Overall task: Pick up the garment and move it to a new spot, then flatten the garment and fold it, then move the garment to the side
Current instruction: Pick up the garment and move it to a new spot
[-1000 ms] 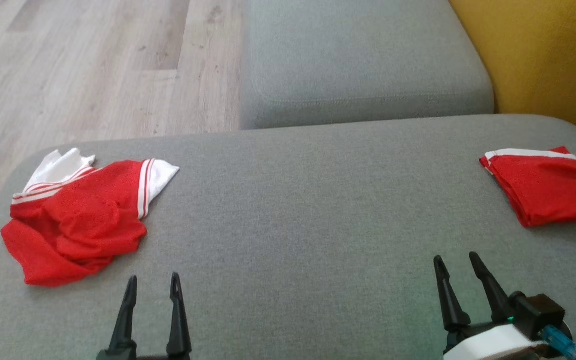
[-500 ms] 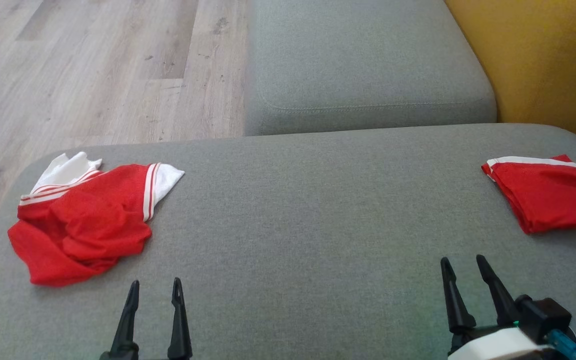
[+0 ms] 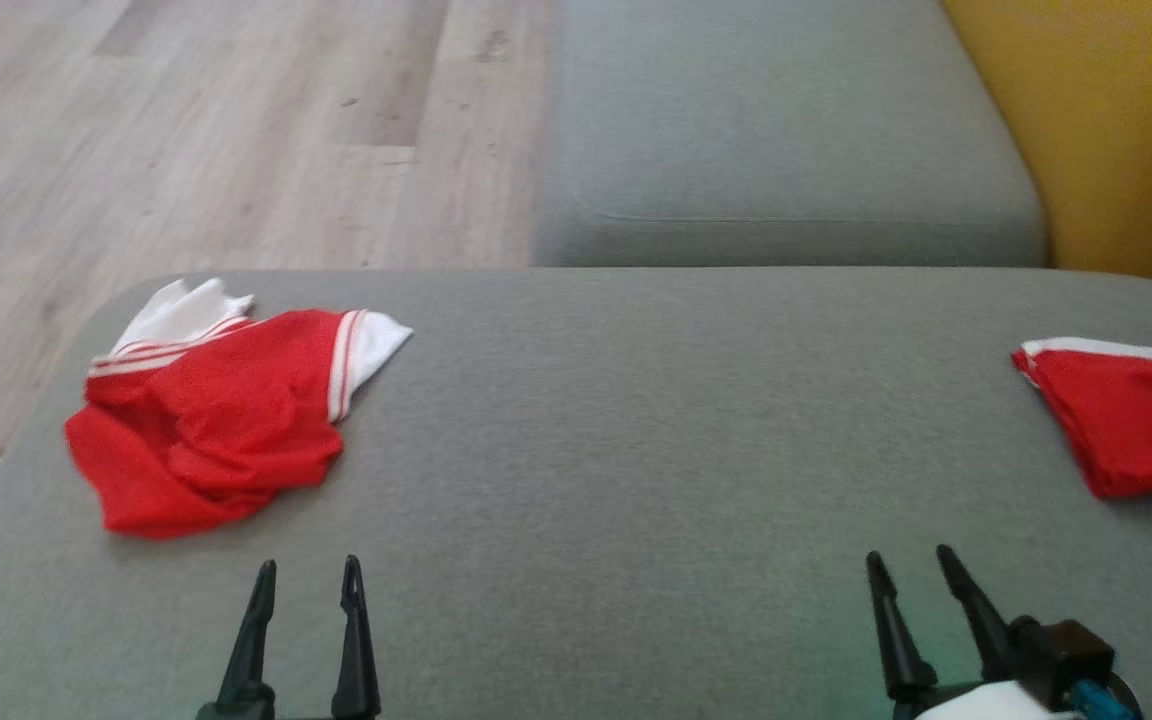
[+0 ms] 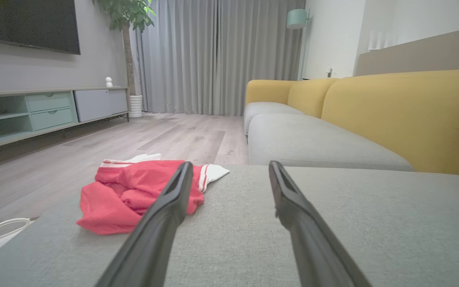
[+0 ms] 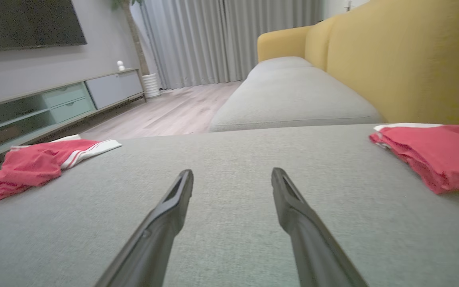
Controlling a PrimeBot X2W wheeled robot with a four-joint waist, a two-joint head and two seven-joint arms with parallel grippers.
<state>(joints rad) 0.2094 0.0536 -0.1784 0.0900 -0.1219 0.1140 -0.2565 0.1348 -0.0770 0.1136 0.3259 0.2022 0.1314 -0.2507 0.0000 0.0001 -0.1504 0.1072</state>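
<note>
While the red garment (image 3: 216,420) lies crumpled on the cushion (image 3: 636,450), the left gripper (image 3: 307,563) sits near it — fingers spread, holding nothing. The right gripper (image 3: 908,553) is spread and empty too.

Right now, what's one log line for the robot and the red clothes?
left gripper: open, empty | right gripper: open, empty | crumpled clothing: left, untouched | folded clothing: right | stage: pickup not started
</note>
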